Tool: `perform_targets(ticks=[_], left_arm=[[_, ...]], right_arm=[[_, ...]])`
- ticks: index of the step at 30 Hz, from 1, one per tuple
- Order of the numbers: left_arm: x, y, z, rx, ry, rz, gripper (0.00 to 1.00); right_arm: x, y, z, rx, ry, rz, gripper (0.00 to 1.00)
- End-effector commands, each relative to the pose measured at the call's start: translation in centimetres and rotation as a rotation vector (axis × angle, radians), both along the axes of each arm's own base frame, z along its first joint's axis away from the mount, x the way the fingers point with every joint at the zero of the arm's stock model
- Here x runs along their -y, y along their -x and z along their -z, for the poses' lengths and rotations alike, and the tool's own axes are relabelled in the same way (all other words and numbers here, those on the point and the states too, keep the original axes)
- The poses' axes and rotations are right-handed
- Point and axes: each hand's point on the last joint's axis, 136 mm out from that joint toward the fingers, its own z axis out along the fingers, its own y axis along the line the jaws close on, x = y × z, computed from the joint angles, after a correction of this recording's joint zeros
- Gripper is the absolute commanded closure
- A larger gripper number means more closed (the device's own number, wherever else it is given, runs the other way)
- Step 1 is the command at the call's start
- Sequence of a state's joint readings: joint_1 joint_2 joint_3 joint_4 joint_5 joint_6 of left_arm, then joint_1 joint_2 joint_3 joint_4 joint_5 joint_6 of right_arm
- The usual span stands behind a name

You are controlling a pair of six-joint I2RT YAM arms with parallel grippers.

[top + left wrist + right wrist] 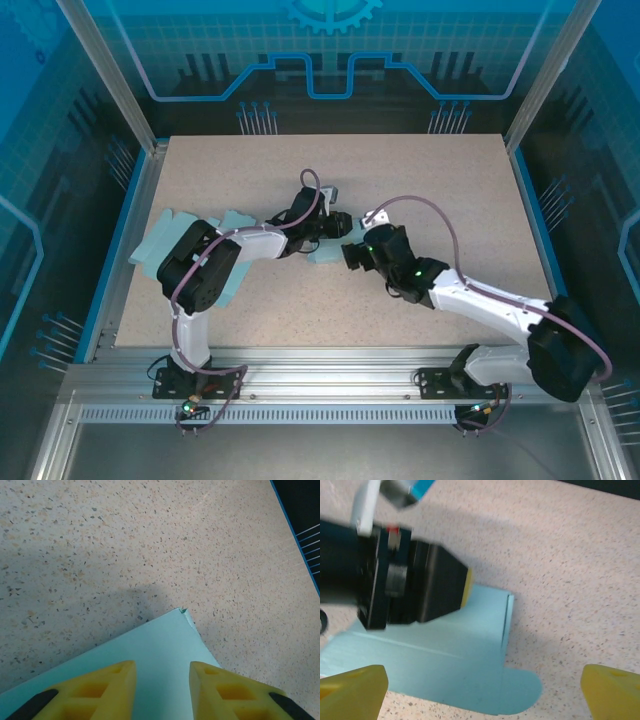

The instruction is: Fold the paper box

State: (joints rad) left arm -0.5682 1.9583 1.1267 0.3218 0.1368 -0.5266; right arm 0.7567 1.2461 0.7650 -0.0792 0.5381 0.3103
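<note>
Now | left fingers (95,690) partly apart over paper box (445,665), gripping nothing | right fingers (350,687) spread wide, empty

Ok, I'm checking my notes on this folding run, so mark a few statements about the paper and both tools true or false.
1. The paper lies flat on the table. True.
2. The right tool is shut. False: it stands wide open.
3. The left tool sits over the paper. True.
4. The paper is red. False: it is light blue.
</note>
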Motion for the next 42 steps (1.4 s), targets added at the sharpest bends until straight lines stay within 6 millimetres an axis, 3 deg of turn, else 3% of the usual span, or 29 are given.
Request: perform_targets(ticks=[1, 2, 3, 7, 17, 22, 27, 29, 34, 38, 42], left_arm=[[-0.6, 1.3, 2.9, -0.085, -0.021, -0.006, 0.65], [-0.7, 1.3, 3.0, -0.088, -0.023, -0.010, 0.64], [-0.8, 1.4, 3.1, -0.090, -0.023, -0.012, 0.64], [-0.8, 1.5, 3.3, -0.094, -0.024, -0.013, 0.63], [-1.0, 1.3, 3.1, -0.084, -0.024, -0.022, 0.62], [-1.1, 1.2, 2.8, -0.077, -0.025, -0.032, 0.62], [-1.5, 1.1, 2.3, -0.061, -0.044, -0.043, 0.60], [-1.7, 1.1, 1.8, -0.049, -0.054, -0.046, 0.60], [-2.4, 1.4, -0.6, 0.003, -0.080, -0.045, 0.58], [-3.5, 1.7, -3.5, 0.056, -0.120, -0.053, 0.57], [-5.9, 2.3, -4.6, 0.053, -0.231, -0.105, 0.57]], right_arm=[[2.0, -0.3, -1.4, -0.076, -0.045, 0.069, 0.00], [2.7, -0.5, -0.9, -0.122, -0.058, 0.092, 0.00], [3.0, -1.2, -1.6, -0.144, -0.087, 0.118, 0.00], [4.1, -2.7, -0.2, -0.229, -0.073, 0.160, 0.00], [1.9, -5.0, 7.4, -0.507, -0.018, 0.126, 0.01], [2.0, -4.3, 11.1, -0.609, 0.014, 0.130, 0.14], [2.4, -3.2, 14.5, -0.697, 0.048, 0.136, 0.39], [2.4, -2.8, 15.2, -0.711, 0.045, 0.135, 0.41], [2.3, -2.6, 14.6, -0.705, 0.028, 0.126, 0.42], [1.6, -2.8, 12.1, -0.656, -0.020, 0.089, 0.40], [0.9, -3.0, 9.0, -0.595, -0.077, 0.047, 0.35]])
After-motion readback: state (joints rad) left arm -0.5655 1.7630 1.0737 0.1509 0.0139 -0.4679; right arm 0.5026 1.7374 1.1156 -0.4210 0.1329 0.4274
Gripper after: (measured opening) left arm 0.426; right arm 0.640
